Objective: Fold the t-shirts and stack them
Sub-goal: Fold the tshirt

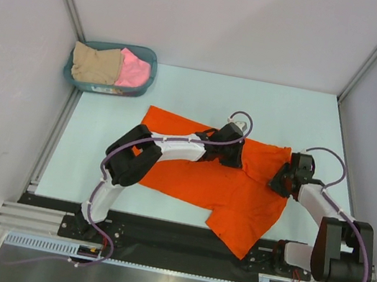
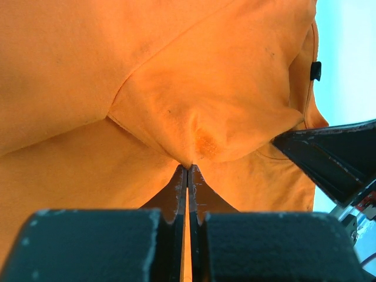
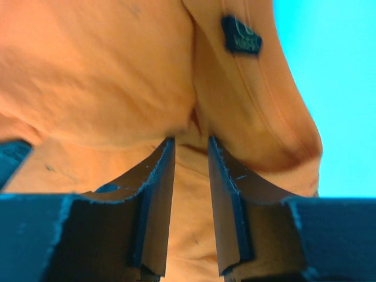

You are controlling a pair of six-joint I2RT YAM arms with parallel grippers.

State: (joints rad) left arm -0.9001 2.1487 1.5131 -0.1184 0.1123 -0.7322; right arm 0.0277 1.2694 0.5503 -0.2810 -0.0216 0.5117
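A bright orange t-shirt (image 1: 203, 184) lies spread across the middle of the table, with its lower right corner hanging toward the near edge. My left gripper (image 1: 232, 151) (image 2: 188, 167) is shut on a small pinched peak of this orange cloth (image 2: 88, 70) near the shirt's upper middle. My right gripper (image 1: 281, 179) (image 3: 191, 141) rests on the shirt's right part. Its jaws stand apart, tips pressed into the cloth (image 3: 106, 70), which shows between them. A pink t-shirt (image 1: 135, 69) and a beige t-shirt (image 1: 94, 64) lie in the basket.
The teal plastic basket (image 1: 153, 62) stands at the back left corner of the light blue table (image 1: 289, 108). White walls and metal rails enclose the table on three sides. A dark label (image 3: 241, 33) sits on the shirt's hem near my right gripper.
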